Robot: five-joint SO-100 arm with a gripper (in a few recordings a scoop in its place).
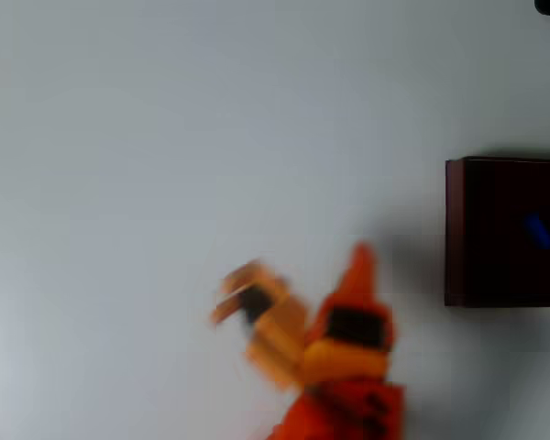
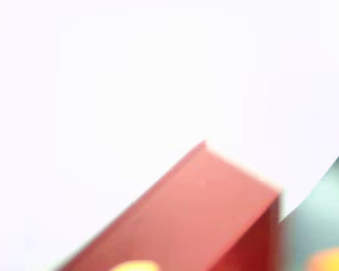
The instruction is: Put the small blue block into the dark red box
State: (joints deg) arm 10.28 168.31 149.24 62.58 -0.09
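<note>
- Blue against black, the small blue block (image 1: 536,231) lies on the dark floor of the dark red box (image 1: 455,229) in the overhead view, tilted on a diagonal and clear of the walls that can be seen; the box runs off the right edge of the picture, so its far wall is not shown.
- With the block resting inside and nothing touching it, the placing step looks done, judged from how things lie.
- The orange hand (image 1: 293,275) sits low in the overhead view, well apart from the box and to its left, over the bare white tabletop (image 1: 165,137).
- Its two fingers are spread wide: a paler one (image 1: 247,291) points left and a pointed one (image 1: 359,266) aims up toward the box, with open tabletop between them and nothing held.
- That open, empty spread fits a hand that has no further need to grip; heavy blur over it suggests quick motion, though the direction cannot be told.
- From the wrist view, an outer wall of the box (image 2: 203,209) fills the lower part, seen at an angle and blurred, with white tabletop above it.
</note>
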